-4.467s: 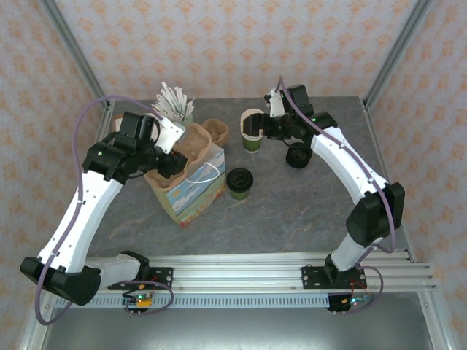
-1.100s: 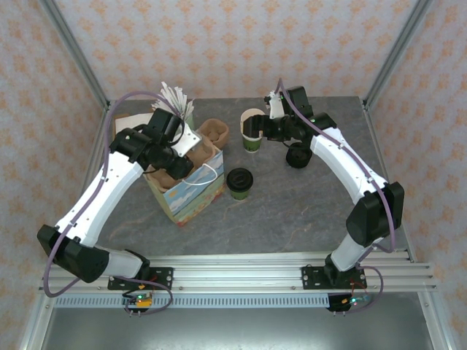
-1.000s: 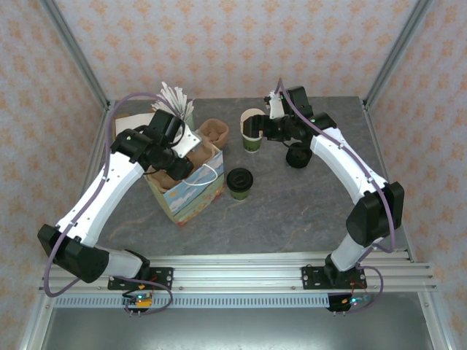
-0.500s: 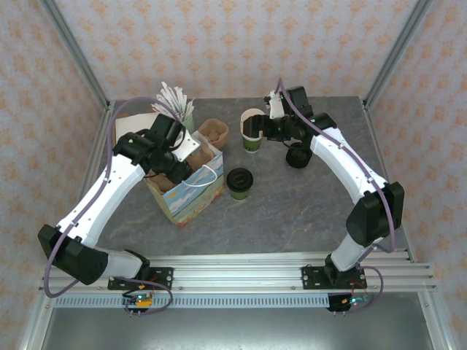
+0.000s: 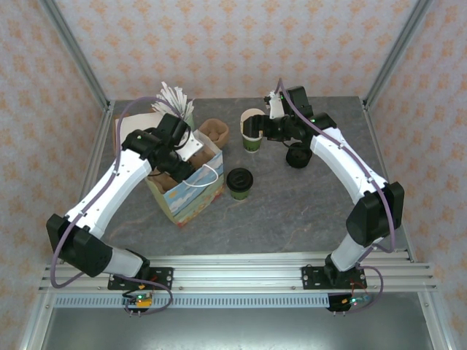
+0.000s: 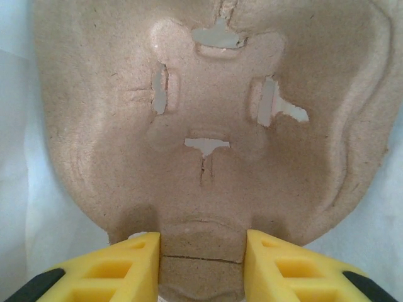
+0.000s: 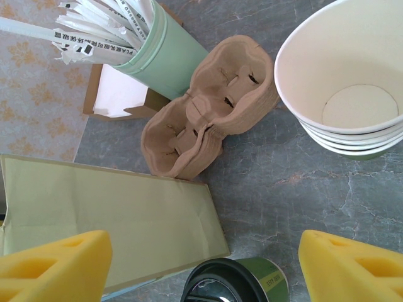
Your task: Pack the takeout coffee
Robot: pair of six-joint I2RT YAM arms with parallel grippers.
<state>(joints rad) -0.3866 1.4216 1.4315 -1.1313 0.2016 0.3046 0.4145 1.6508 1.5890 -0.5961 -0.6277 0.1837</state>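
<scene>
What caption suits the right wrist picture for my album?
Open yellow jaws overlook a black-lidded green paper coffee cup, beside stacked lidless cream cups, brown pulp carriers, a paper bag.

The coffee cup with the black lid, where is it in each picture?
Top external: the lidded coffee cup stands mid-table, just right of the paper bag.
Right wrist: the cup sits at the bottom edge, centre, partly cut off, with a yellow jaw in each lower corner.
Left wrist: this camera faces the pulp cup carrier gripped in its jaws instead.
Shared landmark: the paper bag, left of the cup in the top and right wrist views.
</scene>
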